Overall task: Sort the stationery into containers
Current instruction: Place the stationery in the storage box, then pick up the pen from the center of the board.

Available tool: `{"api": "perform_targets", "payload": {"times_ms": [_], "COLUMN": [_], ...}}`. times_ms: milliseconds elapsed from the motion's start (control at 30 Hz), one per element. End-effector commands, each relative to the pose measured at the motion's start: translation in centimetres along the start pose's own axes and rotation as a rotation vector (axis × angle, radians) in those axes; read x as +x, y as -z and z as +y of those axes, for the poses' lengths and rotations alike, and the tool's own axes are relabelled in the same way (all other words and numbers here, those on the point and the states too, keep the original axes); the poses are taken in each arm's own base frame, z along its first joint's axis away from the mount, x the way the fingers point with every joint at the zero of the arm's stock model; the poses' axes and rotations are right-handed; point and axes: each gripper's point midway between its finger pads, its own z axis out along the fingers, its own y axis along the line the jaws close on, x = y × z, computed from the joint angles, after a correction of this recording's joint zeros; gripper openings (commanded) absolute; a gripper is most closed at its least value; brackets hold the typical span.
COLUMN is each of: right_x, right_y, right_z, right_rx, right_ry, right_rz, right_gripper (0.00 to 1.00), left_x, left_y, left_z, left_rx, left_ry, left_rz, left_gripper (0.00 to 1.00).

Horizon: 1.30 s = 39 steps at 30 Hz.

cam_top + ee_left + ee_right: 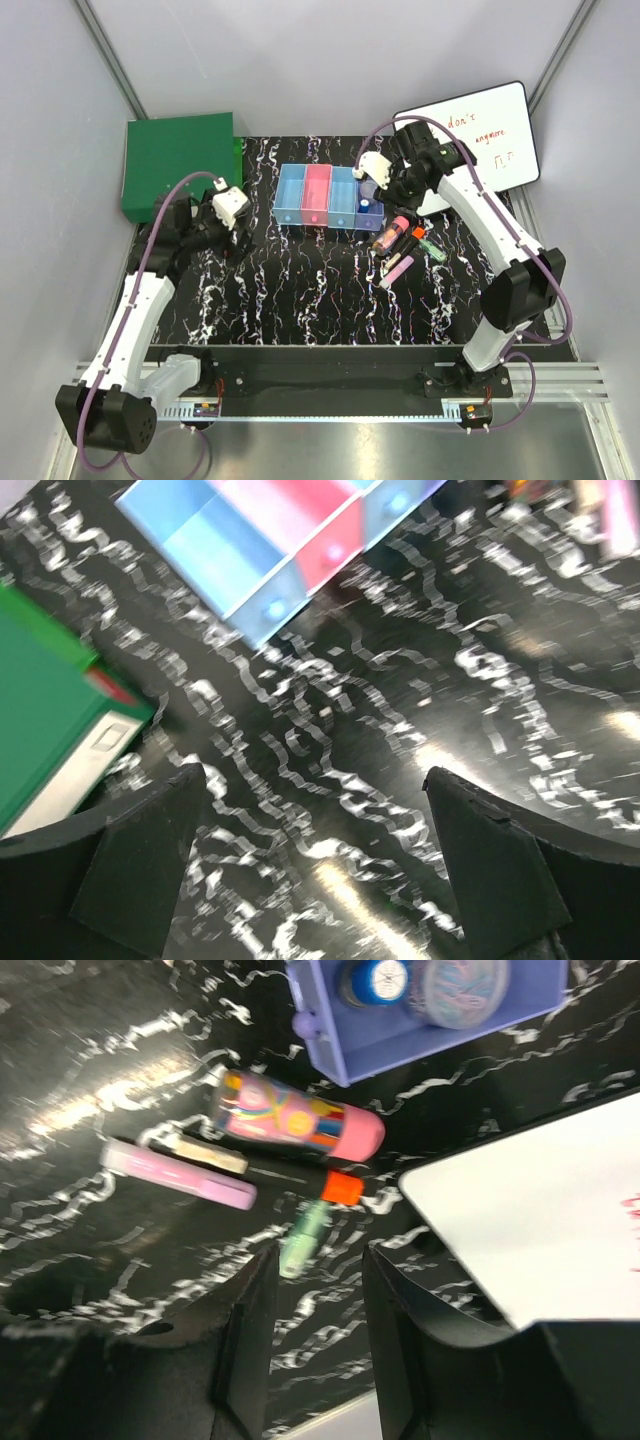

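Observation:
The four joined containers [330, 197] stand at the back middle of the mat: light blue, pink, light blue, purple. The purple bin [420, 1030] holds a small blue piece [380, 975] and a round grey-purple disc [460, 985]. Loose stationery [402, 248] lies in front of it: a pink-capped dark tube [300, 1120], a pink marker [180, 1175], an orange-capped marker [343, 1188] and a green stick [305, 1240]. My right gripper [318, 1305] hovers near the purple bin's right edge, open and empty. My left gripper [320, 850] is open and empty over bare mat, left of the bins [270, 550].
A large green box [180, 165] sits at the back left, close to my left gripper, and shows in the left wrist view [40, 700]. A white writing board [480, 135] leans at the back right, right beside my right gripper [383, 188]. The mat is black with white marbling.

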Motion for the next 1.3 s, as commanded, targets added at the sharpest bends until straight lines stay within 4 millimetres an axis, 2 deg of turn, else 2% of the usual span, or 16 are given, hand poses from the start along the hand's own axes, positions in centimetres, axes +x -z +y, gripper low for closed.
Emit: {"api": "perform_targets", "payload": {"times_ms": [0, 100, 200, 367, 400, 467, 533, 567, 633, 667, 933, 1133, 1267], "right_x": [-0.4, 1.4, 3.9, 10.1, 10.8, 13.1, 14.1, 15.2, 15.9, 16.7, 17.9, 18.8, 18.7], "right_y": [-0.7, -1.8, -2.7, -4.3, -4.6, -5.2, -5.7, -6.3, -6.9, -7.4, -9.7, -11.6, -12.6], "right_z": [1.5, 1.1, 0.7, -0.1, -0.3, 0.3, 0.4, 1.3, 1.7, 2.6, 3.4, 3.2, 2.9], "right_rx": [-0.054, -0.037, -0.047, -0.062, -0.058, -0.073, -0.064, -0.084, -0.082, -0.106, -0.129, -0.131, -0.130], "right_ry": [-0.228, -0.295, -0.359, -0.387, -0.384, -0.353, -0.313, -0.279, -0.247, -0.219, -0.214, -0.225, -0.240], "right_rz": [-0.009, 0.028, 0.072, 0.184, 0.192, 0.246, 0.256, 0.285, 0.294, 0.314, 0.312, 0.314, 0.295], "right_gripper": [0.46, 0.46, 0.46, 0.42, 0.41, 0.41, 0.41, 0.41, 0.41, 0.41, 0.42, 0.43, 0.44], "left_x": [0.9, 1.4, 1.9, 2.1, 2.1, 2.0, 1.9, 2.0, 1.8, 1.9, 0.8, -0.1, -0.4], "left_y": [0.7, 0.9, 1.2, 1.5, 1.6, 1.6, 1.5, 1.4, 1.2, 1.1, 0.7, 0.7, 0.6], "left_z": [2.7, 3.0, 2.9, 2.4, 2.2, 2.2, 2.2, 2.2, 2.3, 2.4, 2.9, 3.0, 3.2], "left_rx": [-0.136, -0.155, -0.165, -0.158, -0.156, -0.157, -0.152, -0.151, -0.145, -0.143, -0.145, -0.144, -0.148], "left_ry": [-0.093, -0.148, -0.202, -0.243, -0.248, -0.243, -0.239, -0.237, -0.235, -0.233, -0.222, -0.220, -0.228], "left_rz": [0.070, 0.093, 0.102, 0.092, 0.089, 0.087, 0.086, 0.088, 0.090, 0.096, 0.092, 0.078, 0.082], "left_gripper": [0.98, 0.97, 0.98, 0.98, 0.98, 0.98, 0.98, 0.98, 0.98, 0.98, 0.98, 0.98, 0.98]}}
